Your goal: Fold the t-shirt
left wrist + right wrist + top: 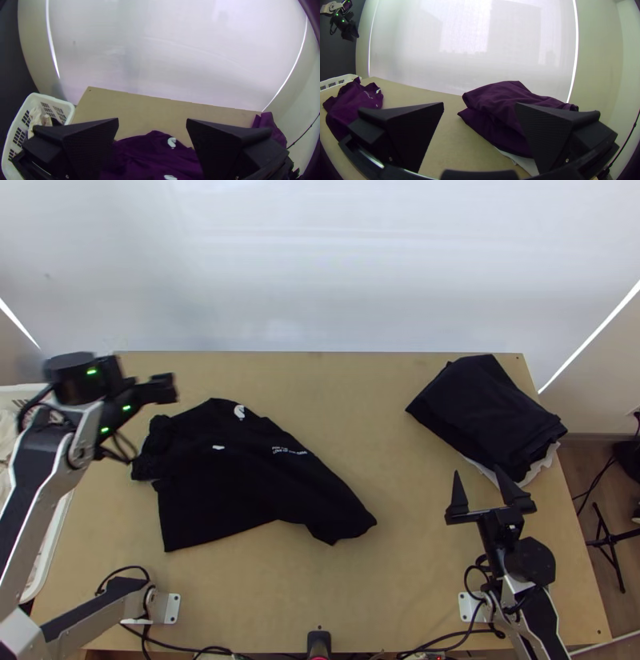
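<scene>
Note t-shirt (240,480) rumpled on the surface (360,396), elongated obliquely toward the near middle, rightward and nearward of wide-spread, empty left hand (152,120); farther from wide-spread, empty right hand (478,471).

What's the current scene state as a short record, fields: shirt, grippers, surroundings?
t-shirt: black, loosely spread and rumpled, bunched at its left end, not folded
shirt_location: left half of the table
left gripper: open, above the table's far left, holding nothing
right gripper: open, near side of the pile, holding nothing
pile: dark cloth, far right, white cloth peeking from under it
basket: white, beside the table's left edge
</scene>
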`<state>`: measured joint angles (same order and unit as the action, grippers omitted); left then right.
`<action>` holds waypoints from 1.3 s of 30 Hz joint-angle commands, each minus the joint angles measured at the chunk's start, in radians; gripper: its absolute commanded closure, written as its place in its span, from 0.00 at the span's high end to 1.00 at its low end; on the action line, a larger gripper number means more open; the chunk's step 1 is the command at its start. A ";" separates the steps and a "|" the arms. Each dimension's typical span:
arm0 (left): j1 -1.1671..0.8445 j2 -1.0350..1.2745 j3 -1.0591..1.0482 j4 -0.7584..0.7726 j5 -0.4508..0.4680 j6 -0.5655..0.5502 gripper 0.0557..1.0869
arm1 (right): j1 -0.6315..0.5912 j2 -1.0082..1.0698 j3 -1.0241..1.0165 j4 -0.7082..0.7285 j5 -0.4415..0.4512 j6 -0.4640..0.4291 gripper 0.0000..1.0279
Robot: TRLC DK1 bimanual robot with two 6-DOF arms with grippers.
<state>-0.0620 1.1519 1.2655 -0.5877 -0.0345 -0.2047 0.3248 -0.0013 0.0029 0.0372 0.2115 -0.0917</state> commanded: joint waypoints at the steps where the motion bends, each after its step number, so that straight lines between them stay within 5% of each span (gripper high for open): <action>1: 0.218 -0.077 -0.068 -0.066 -0.015 0.027 0.96 | 0.000 0.000 0.000 0.000 0.000 0.000 0.96; 4: 0.268 -0.100 -0.097 -0.072 -0.015 0.037 0.96 | 0.017 0.000 0.000 0.000 -0.001 0.009 0.96; 8: 0.301 -0.112 -0.117 -0.080 -0.015 0.039 0.96 | 0.071 -0.002 0.000 0.001 -0.001 0.142 0.96; 14: 0.303 -0.098 -0.133 -0.058 -0.013 0.039 0.96 | 0.145 0.032 0.035 0.001 -0.003 0.098 0.96; 20: 0.281 -0.063 -0.114 -0.031 -0.011 0.013 0.96 | 0.232 0.566 0.332 -0.051 -0.006 0.121 0.96; 27: 0.252 -0.032 -0.095 -0.004 -0.011 -0.007 0.96 | 0.240 1.147 0.856 -0.361 -0.086 0.339 0.96; 32: 0.251 -0.009 -0.084 0.000 -0.013 -0.015 0.96 | 0.253 1.413 1.168 -0.629 -0.271 0.492 0.96; 36: 0.251 -0.001 -0.078 0.002 -0.013 -0.015 0.96 | 0.283 1.638 1.392 -0.902 -0.403 0.552 0.96; 39: 0.251 0.003 -0.069 0.002 -0.013 -0.015 0.96 | 0.339 1.689 1.419 -0.955 -0.431 0.563 0.96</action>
<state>0.1913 1.1389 1.1809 -0.5888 -0.0463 -0.2165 0.5930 1.4216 1.1748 -0.6785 -0.0921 0.3893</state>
